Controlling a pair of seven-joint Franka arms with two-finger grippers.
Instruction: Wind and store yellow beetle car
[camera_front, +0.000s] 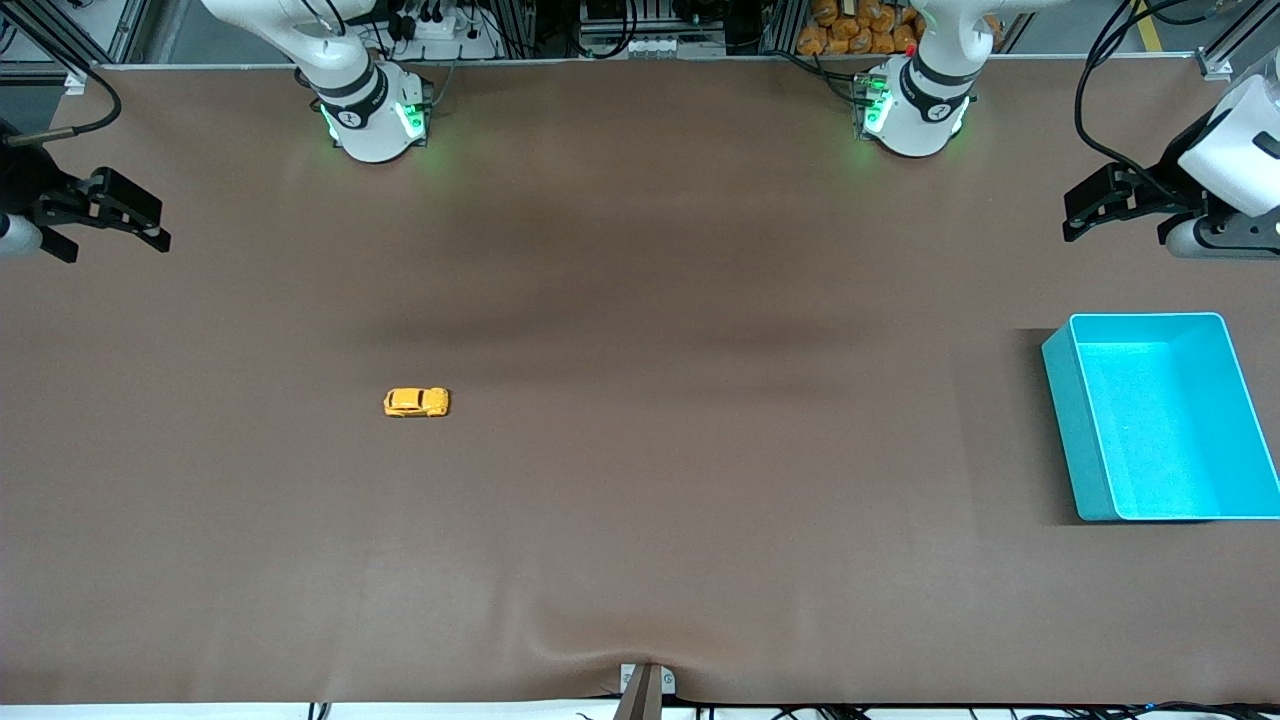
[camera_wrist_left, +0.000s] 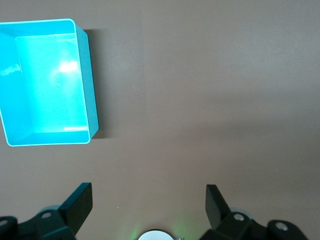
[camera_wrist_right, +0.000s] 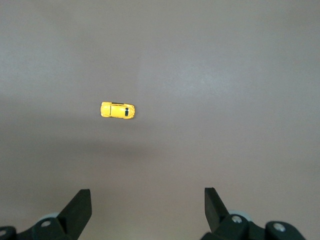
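The yellow beetle car (camera_front: 416, 402) is a tiny orange-yellow toy standing alone on the brown table, toward the right arm's end; it also appears in the right wrist view (camera_wrist_right: 117, 110). My right gripper (camera_front: 110, 243) hangs open and empty at that end of the table, well away from the car. In its own view the right gripper (camera_wrist_right: 148, 202) has its fingers spread wide over bare table. My left gripper (camera_front: 1118, 225) hangs open and empty at the other end, and in its own view the left gripper (camera_wrist_left: 149, 200) holds nothing.
A teal bin (camera_front: 1160, 430) with nothing in it stands at the left arm's end, nearer the front camera than the left gripper; the left wrist view shows the bin (camera_wrist_left: 86, 80) too. The brown mat has a wrinkle at its front edge (camera_front: 645, 660).
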